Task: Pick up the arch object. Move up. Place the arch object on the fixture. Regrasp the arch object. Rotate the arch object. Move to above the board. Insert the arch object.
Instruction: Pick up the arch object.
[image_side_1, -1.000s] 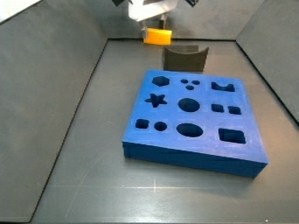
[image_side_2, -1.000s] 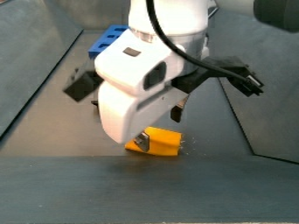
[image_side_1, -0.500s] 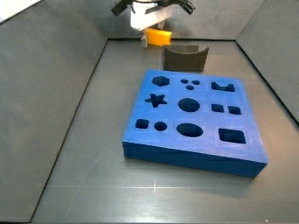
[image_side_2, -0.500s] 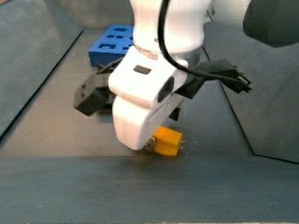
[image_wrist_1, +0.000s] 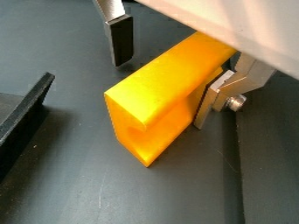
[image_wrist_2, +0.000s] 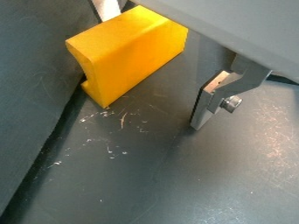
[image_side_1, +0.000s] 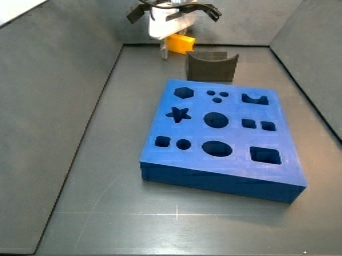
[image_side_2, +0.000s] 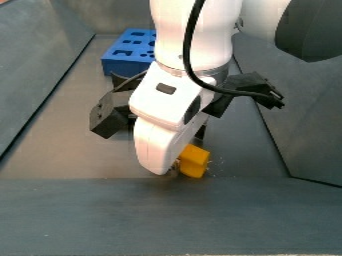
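Step in hand, picking up: hand (image_wrist_1: 163, 74) open astride the yellow block (image_wrist_1: 163, 94) on the surface beyond the fixture (image_side_1: 210, 66); next, I judge, closing and lifting.

dark floor (image_side_1: 94, 150), grey side walls (image_side_1: 60, 40)

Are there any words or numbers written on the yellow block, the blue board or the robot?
None: no view shows a word, number or sign.
The arch object is plain yellow-orange.
The board shows only dark shaped holes.
The fixture is bare and dark.
The end effector, with its silver fingers on either side of the arch object at the far end of the floor, carries no label, nor does the white arm.
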